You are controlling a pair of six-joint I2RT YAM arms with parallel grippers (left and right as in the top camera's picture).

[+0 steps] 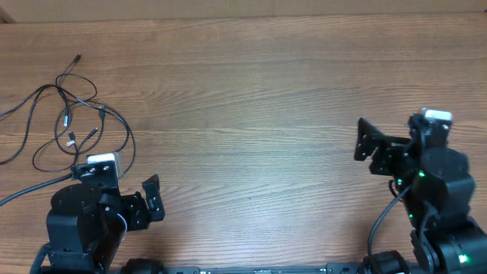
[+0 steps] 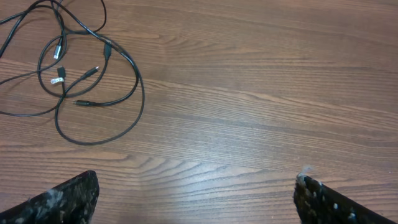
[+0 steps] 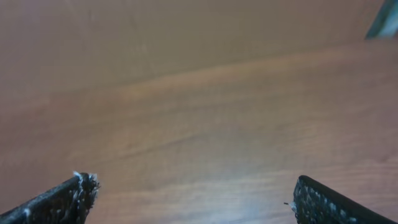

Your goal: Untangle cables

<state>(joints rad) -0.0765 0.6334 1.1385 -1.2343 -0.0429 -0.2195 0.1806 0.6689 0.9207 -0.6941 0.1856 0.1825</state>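
The cables (image 1: 76,114) are thin black cords with small plug ends, lying tangled in loose loops on the wooden table at the far left in the overhead view. They also show at the top left of the left wrist view (image 2: 81,81). My left gripper (image 1: 152,199) is open and empty, high above the table to the right of the tangle; its fingertips frame bare wood (image 2: 196,199). My right gripper (image 1: 367,148) is open and empty at the far right, away from the cables. Its wrist view shows only blurred wood between the fingers (image 3: 193,196).
The wooden table (image 1: 251,99) stretches between the two arms. A thicker black robot cable (image 1: 23,190) runs along the left edge by the left arm base (image 1: 76,228). The right arm base (image 1: 445,221) stands at the lower right.
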